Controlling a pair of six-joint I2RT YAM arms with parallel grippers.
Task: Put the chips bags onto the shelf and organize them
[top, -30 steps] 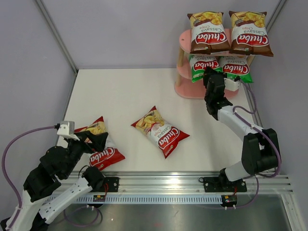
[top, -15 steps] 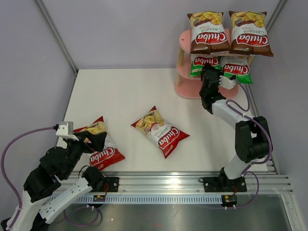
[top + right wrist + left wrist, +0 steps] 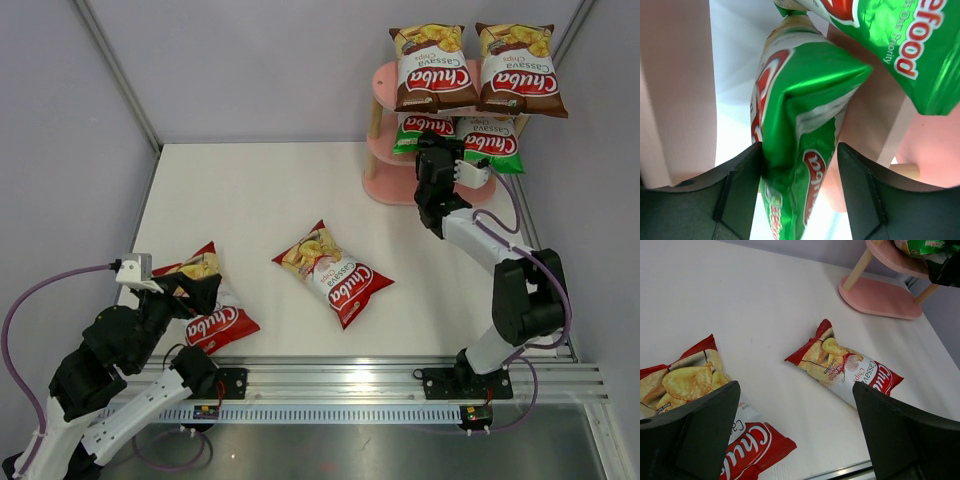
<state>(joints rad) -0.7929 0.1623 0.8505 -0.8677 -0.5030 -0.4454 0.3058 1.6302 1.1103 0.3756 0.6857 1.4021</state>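
Since a second ago the right gripper (image 3: pixel 799 150) has stayed at the middle tier of the pink wooden-post shelf (image 3: pixel 400 188), jaws now parted around a glossy green chips bag (image 3: pixel 805 100) lying there. The left gripper (image 3: pixel 795 390) gapes wide, empty.

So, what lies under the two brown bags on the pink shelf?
A left green bag and a right green bag on the middle board; the brown bags cover their upper parts.
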